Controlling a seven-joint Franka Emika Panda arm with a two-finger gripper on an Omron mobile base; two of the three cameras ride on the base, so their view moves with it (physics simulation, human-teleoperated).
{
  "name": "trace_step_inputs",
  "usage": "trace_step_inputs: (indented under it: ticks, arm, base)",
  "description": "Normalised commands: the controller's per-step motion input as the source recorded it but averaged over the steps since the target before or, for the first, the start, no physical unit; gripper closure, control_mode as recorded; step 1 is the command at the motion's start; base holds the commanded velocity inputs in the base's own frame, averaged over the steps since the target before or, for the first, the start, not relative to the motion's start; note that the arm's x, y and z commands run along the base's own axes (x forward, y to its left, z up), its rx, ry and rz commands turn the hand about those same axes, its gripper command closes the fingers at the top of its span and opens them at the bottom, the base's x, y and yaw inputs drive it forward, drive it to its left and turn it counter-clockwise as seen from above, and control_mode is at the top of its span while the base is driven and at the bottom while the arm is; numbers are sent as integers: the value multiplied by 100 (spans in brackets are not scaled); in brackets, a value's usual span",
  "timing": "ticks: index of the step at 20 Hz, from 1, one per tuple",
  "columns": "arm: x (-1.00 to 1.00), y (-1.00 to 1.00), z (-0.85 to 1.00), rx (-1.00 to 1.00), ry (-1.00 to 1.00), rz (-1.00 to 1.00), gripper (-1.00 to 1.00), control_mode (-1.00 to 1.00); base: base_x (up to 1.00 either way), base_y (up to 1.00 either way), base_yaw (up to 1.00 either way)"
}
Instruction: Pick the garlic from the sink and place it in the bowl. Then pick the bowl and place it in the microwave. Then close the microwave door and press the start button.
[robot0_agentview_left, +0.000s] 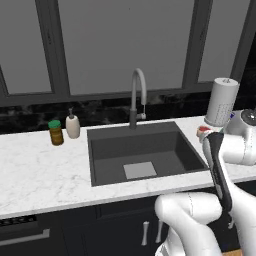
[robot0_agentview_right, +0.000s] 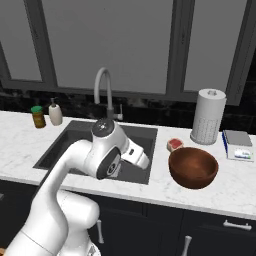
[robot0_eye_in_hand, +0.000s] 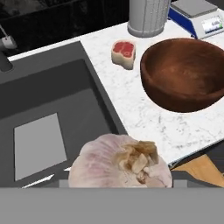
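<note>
The garlic (robot0_eye_in_hand: 120, 162) sits right at my fingertips, pale pink with its papery root end facing up, and my fingers stand partly spread around it, so I have hold of it. I carry it above the right edge of the sink (robot0_eye_in_hand: 48, 109), whose lighter drain plate (robot0_eye_in_hand: 38, 144) lies down in the basin. On the marble counter (robot0_eye_in_hand: 144, 118) right of the sink rests the reddish-brown bowl (robot0_eye_in_hand: 186, 74). Between sink and bowl, further back, lies a red-and-white block (robot0_eye_in_hand: 123, 53). Behind that block stands a paper towel roll (robot0_agentview_right: 208, 116), with a small scale (robot0_agentview_right: 238, 145) beside it.
</note>
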Motion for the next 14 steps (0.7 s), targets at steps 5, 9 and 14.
trace_step_inputs:
  ticks: [5,9,14]
  arm:
    - [0,-88,24,11,4,-6,100,-100]
    - [15,-83,8,11,7,0,100,-100]
    - [25,-67,-6,8,5,0,100,-100]
  base:
    - [0,0,0]
    - [0,0,0]
    - [0,0,0]
